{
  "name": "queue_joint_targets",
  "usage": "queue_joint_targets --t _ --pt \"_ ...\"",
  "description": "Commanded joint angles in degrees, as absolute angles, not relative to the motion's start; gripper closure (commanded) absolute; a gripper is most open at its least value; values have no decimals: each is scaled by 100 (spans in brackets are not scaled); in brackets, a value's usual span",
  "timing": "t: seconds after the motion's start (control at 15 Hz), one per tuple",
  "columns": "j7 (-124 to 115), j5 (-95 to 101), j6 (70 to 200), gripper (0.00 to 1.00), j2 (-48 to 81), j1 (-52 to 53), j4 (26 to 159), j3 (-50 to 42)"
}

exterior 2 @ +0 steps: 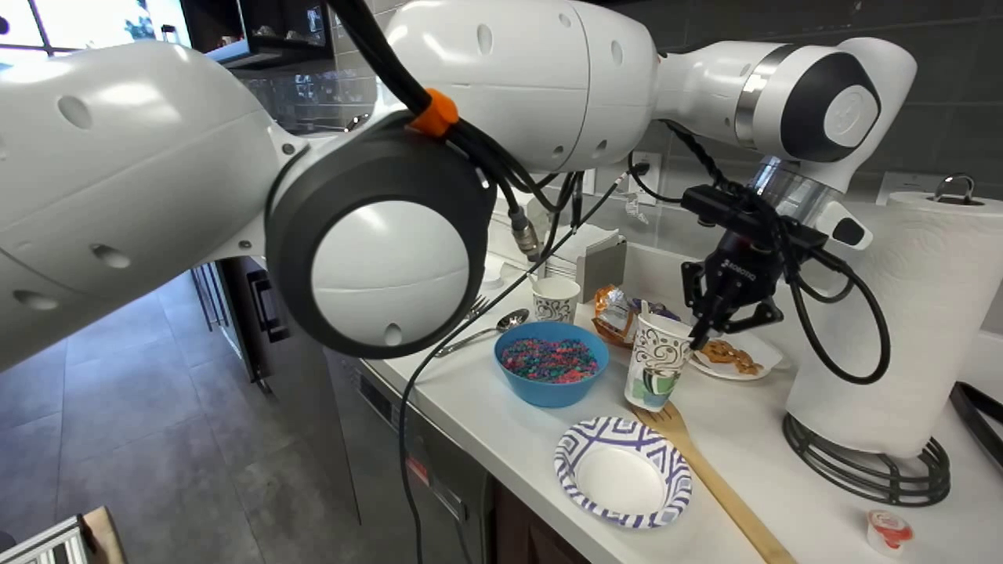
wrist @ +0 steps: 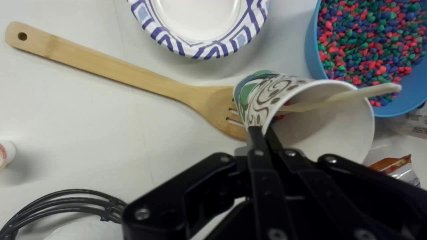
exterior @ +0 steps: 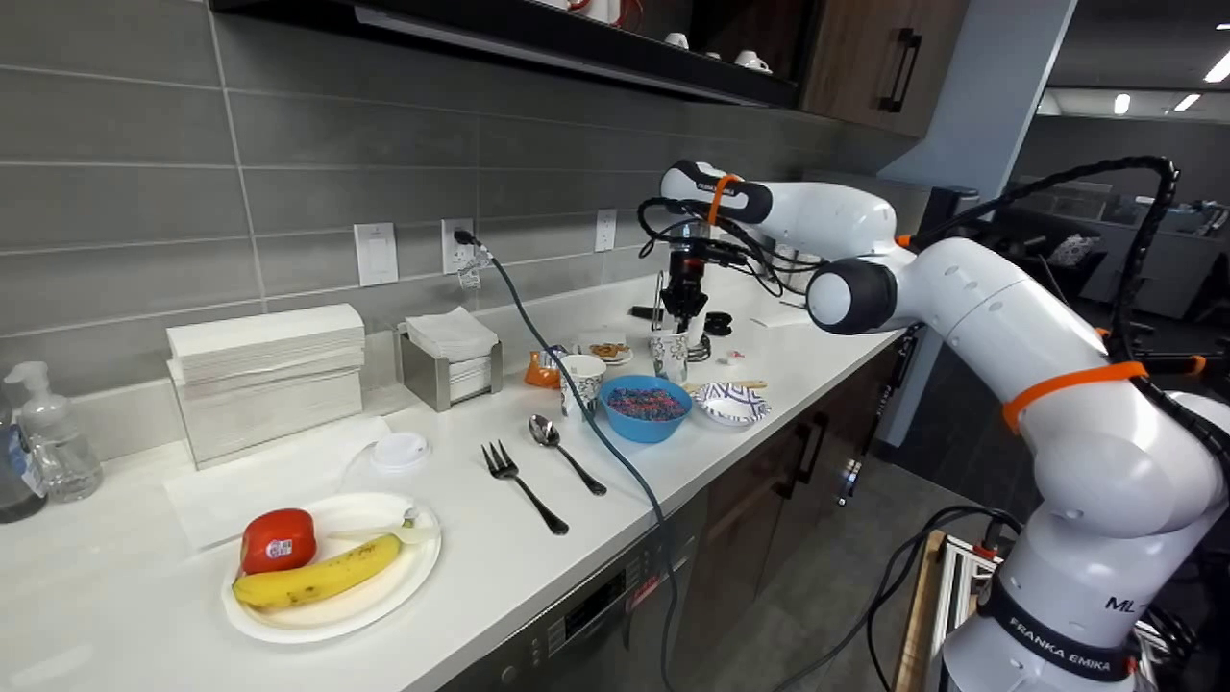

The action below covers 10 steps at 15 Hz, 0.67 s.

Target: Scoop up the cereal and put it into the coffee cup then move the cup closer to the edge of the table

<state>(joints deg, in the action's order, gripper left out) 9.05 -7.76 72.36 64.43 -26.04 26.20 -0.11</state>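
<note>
The cereal [wrist: 370, 50], tiny red, green and blue bits, lies in a blue bowl [exterior 2: 548, 392], also seen in an exterior view [exterior: 644, 428]. My gripper [wrist: 263, 131] is shut on the rim of a patterned paper cup [wrist: 263, 93], one finger outside and one inside. In both exterior views the gripper [exterior: 684, 325] [exterior 2: 699, 337] is above this cup [exterior: 670, 356] [exterior 2: 657, 360]. The cup tilts slightly; I cannot tell whether it touches the table [exterior: 461, 586]. A pale stick-like utensil [wrist: 333, 100] leans in it, and a few coloured bits show inside. Another patterned cup [exterior 2: 555, 301] stands behind the bowl.
A wooden fork [wrist: 133, 76] lies partly under the held cup. A patterned paper bowl [exterior 2: 576, 470] sits near the front edge. A paper towel roll [exterior 2: 885, 329] and a plate [exterior 2: 772, 360] with cookies stand nearby. A cable [exterior: 615, 452] crosses the table.
</note>
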Motion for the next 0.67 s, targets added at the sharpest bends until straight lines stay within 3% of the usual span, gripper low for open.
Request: queue_joint_targets --t 0.0,0.6 --pt "966 -763 6811 99 6557 -2605 2484 7" --pt "917 -812 6613 99 6700 -2574 2421 41"
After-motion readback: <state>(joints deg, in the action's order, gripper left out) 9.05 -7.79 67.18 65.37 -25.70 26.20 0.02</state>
